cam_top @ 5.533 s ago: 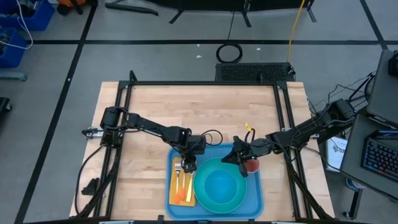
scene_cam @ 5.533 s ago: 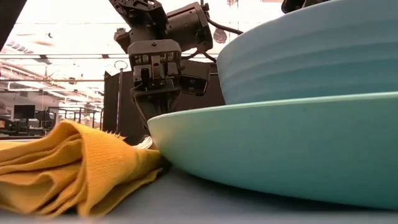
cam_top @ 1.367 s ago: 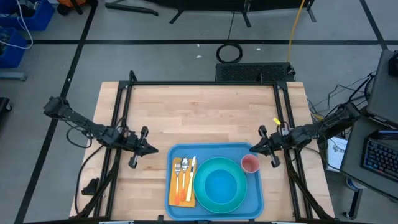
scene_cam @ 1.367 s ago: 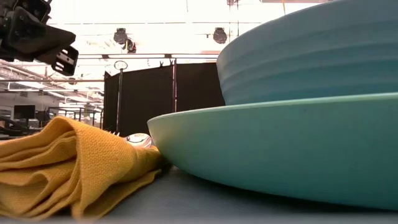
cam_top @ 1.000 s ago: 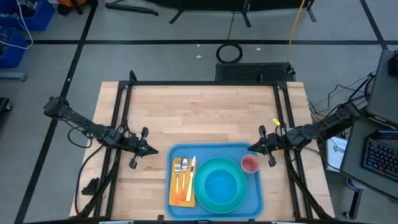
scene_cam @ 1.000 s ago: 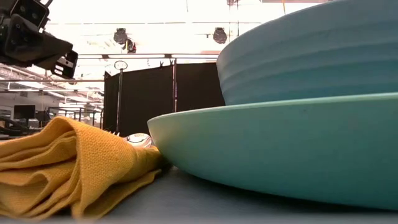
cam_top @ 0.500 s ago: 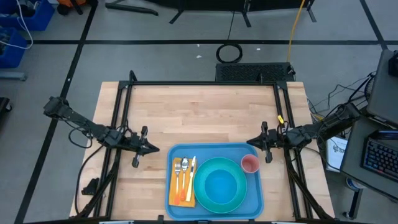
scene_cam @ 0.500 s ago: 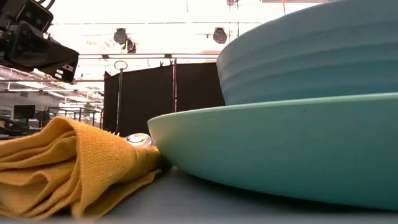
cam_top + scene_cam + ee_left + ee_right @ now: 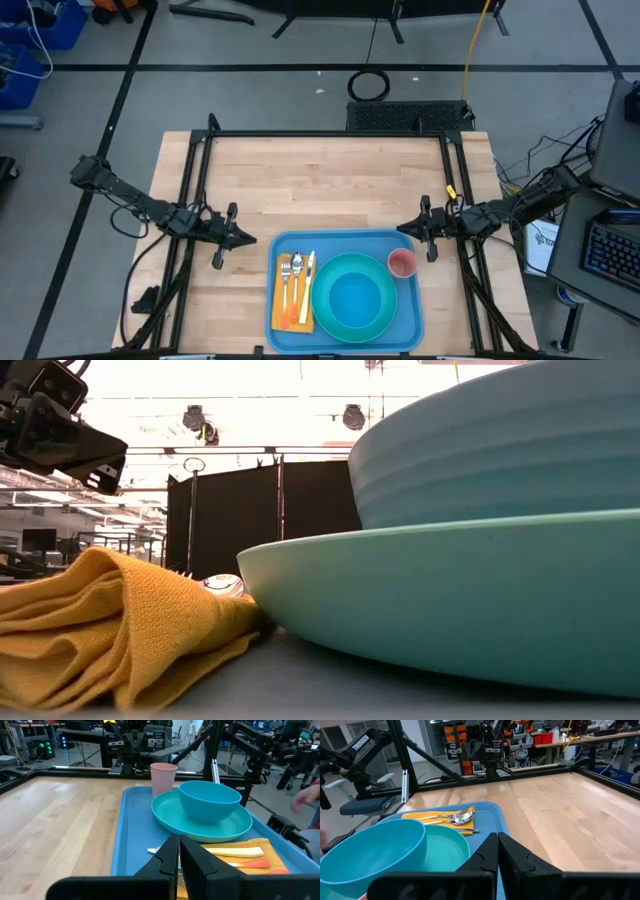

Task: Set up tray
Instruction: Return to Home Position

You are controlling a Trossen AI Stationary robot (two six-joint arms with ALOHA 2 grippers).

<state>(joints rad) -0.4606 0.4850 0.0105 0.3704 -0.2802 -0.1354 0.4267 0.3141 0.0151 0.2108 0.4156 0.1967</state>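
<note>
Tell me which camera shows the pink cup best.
The left wrist view: the pink cup stands upright in side profile on the tray, behind the plate. The high view shows only its round mouth from above, beside the plate. The low and right wrist views do not clearly show it.

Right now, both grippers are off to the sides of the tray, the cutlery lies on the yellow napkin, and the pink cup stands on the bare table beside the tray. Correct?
Not quite: the pink cup stands inside the tray, in its corner on the right arm's side, beside the plate, as the high view shows. The rest holds.
</note>
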